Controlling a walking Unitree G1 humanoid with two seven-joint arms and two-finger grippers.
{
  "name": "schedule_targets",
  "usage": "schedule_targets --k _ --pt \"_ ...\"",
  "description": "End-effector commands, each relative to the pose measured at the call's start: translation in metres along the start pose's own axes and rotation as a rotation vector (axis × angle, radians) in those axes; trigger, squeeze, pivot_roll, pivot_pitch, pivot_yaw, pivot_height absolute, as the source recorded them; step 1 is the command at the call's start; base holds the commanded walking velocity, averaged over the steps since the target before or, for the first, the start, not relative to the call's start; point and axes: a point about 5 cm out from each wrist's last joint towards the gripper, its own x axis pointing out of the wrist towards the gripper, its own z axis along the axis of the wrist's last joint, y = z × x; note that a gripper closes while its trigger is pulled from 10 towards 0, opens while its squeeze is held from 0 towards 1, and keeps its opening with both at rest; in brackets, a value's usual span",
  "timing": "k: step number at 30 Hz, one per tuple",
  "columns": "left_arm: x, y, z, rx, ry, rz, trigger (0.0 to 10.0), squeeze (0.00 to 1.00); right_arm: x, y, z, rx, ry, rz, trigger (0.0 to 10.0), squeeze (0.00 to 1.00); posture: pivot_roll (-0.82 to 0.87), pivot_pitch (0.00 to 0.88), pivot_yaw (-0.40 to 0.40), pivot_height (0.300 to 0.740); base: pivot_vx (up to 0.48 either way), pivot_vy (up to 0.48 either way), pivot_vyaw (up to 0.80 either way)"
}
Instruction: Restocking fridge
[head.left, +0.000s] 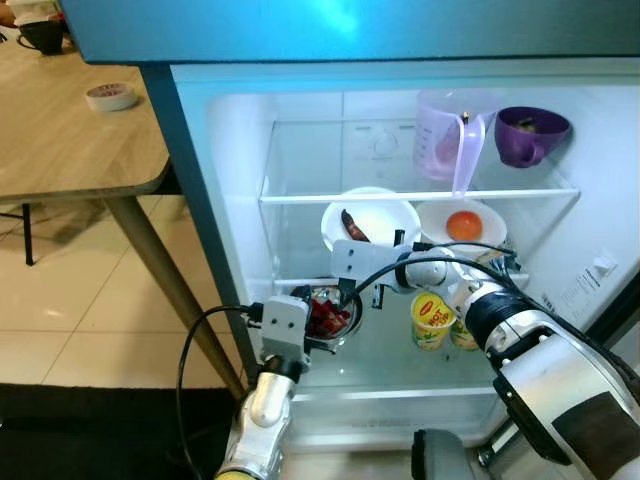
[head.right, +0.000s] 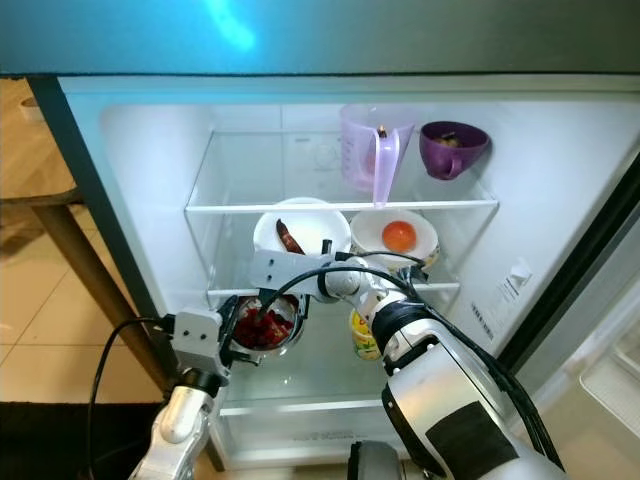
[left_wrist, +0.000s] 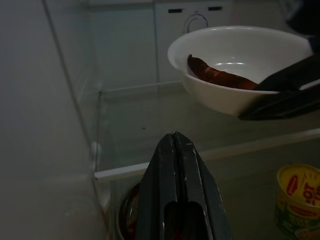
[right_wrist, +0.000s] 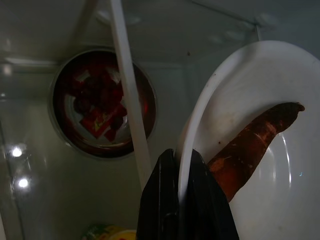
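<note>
The white bowl (right_wrist: 250, 100) with a dark sausage-like piece is held just above the fridge's middle shelf (head.left: 300, 198), left of the bowl holding an orange. The right hand (right_wrist: 182, 200) pinches its near rim, apparently to seat it. Below, the left hand (left_wrist: 176, 170), fingers pressed together and empty, hovers near the metal bowl (head.right: 265, 325).

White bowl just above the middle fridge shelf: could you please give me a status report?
Right claw shut on round white ceramic bowl's rim, brown sausage inside. Left claw shut, by steel bowl of red pieces below. Nothing blocking.
</note>
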Motion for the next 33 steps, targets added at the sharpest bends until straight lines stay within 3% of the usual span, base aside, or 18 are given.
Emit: schedule_targets --k 1,16,17,19,20,22,23,24,25,28,29,30,31,32,33 --pt "-0.004 0.004 0.000 0.008 0.014 0.012 10.0 0.00 -0.003 -0.011 0.005 0.023 -0.013 -0.039 10.0 0.00 0.00 0.198 -0.027 0.516 0.000 0.000 0.00" --pt "-0.018 -0.014 0.009 -0.026 0.031 -0.020 10.0 0.00 -0.009 -0.037 0.019 0.016 -0.025 -0.143 10.0 0.00 0.01 0.266 -0.033 0.516 0.000 0.000 0.00" --pt "-0.018 -0.014 0.010 -0.026 0.034 -0.018 10.0 0.00 -0.009 -0.040 0.019 0.005 -0.016 -0.162 10.0 0.36 0.01 0.266 -0.033 0.516 0.000 0.000 0.00" --pt "-0.019 -0.014 0.010 -0.027 0.037 -0.017 10.0 0.00 -0.010 -0.041 0.019 -0.002 -0.011 -0.174 10.0 0.36 0.01 0.266 -0.033 0.516 0.000 0.000 0.00" --pt "-0.019 -0.014 0.011 -0.027 0.038 -0.015 10.0 0.00 -0.010 -0.043 0.019 -0.010 -0.005 -0.184 10.0 0.80 0.01 0.263 -0.033 0.516 0.000 0.000 0.00" --pt "-0.019 -0.014 0.011 -0.027 0.040 -0.013 10.0 0.00 -0.011 -0.044 0.019 -0.016 -0.001 -0.190 10.0 0.80 0.01 0.263 -0.033 0.516 0.000 0.000 0.00" --pt "-0.019 -0.014 0.011 -0.027 0.041 -0.012 10.0 0.00 -0.011 -0.045 0.018 -0.028 0.009 -0.196 10.0 0.98 0.01 0.258 -0.034 0.516 0.000 0.000 0.00" --pt "-0.019 -0.014 0.011 -0.027 0.045 -0.013 10.0 0.00 -0.012 -0.046 0.017 -0.035 0.017 -0.210 10.0 1.00 0.01 0.254 -0.032 0.516 0.000 0.000 0.00" --pt "-0.019 -0.014 0.011 -0.025 0.048 -0.014 10.0 0.00 -0.013 -0.048 0.016 -0.038 0.024 -0.223 10.0 0.94 0.01 0.250 -0.031 0.516 0.000 0.000 0.00" --pt "-0.019 -0.015 0.012 -0.022 0.046 -0.019 10.0 0.00 -0.015 -0.051 0.015 -0.040 0.030 -0.243 10.0 0.92 0.01 0.247 -0.030 0.516 0.000 0.000 0.00" --pt "-0.018 -0.015 0.013 -0.021 0.047 -0.020 10.0 0.00 -0.017 -0.053 0.015 -0.036 0.026 -0.251 10.0 0.66 0.01 0.240 -0.028 0.516 0.000 0.000 0.00" --pt "-0.017 -0.015 0.013 -0.021 0.047 -0.020 10.0 0.00 -0.018 -0.056 0.016 -0.034 0.019 -0.257 10.0 0.21 0.01 0.237 -0.027 0.516 0.000 0.000 0.00" --pt "-0.016 -0.015 0.013 -0.021 0.047 -0.020 10.0 0.00 -0.019 -0.057 0.016 -0.032 0.015 -0.262 10.0 0.21 0.01 0.236 -0.026 0.516 0.000 0.000 0.00" --pt "-0.015 -0.016 0.013 -0.021 0.046 -0.021 10.0 0.00 -0.021 -0.060 0.017 -0.029 0.005 -0.266 10.0 0.00 0.01 0.230 -0.026 0.516 0.000 0.000 0.00" --pt "-0.014 -0.016 0.014 -0.022 0.046 -0.023 10.0 0.00 -0.023 -0.063 0.017 -0.026 -0.005 -0.267 10.0 0.00 0.00 0.225 -0.024 0.516 0.000 0.000 0.00"
